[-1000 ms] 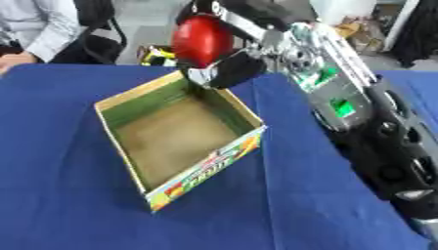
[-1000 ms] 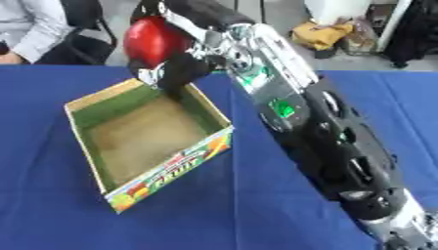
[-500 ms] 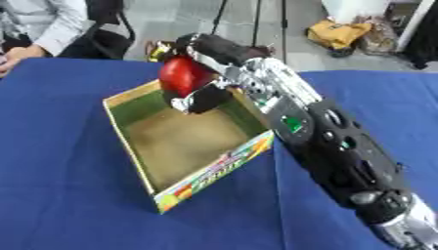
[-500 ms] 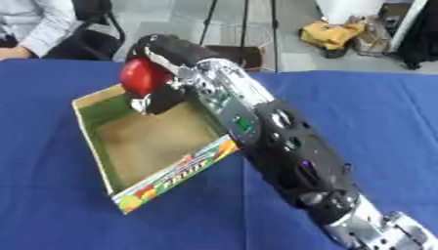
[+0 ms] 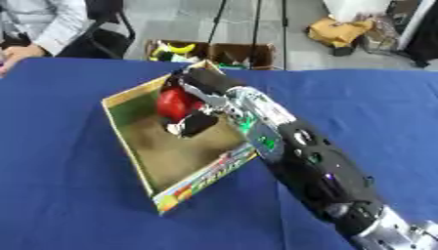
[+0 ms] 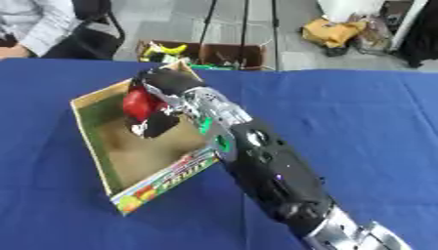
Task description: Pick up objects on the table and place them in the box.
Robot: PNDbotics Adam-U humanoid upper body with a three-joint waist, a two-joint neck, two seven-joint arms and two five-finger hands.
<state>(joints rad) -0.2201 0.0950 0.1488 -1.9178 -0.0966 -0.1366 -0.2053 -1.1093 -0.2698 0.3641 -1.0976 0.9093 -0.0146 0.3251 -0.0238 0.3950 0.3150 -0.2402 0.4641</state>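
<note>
Left eye view: your right hand (image 5: 195, 100) reaches into the open cardboard box (image 5: 137, 156) on the blue worktop (image 5: 51, 185), fingers curled round a red round object (image 5: 174, 104). The object sits inside the box's walls near the far corner; you cannot tell whether it touches the floor.

Right eye view: same grasp; the hand (image 6: 159, 97) and red object (image 6: 137, 105) lie within the box (image 6: 90, 146), arm crossing its right wall. Left hand not visible.

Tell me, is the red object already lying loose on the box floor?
No, the right robot hand holds the red object inside the box.
</note>
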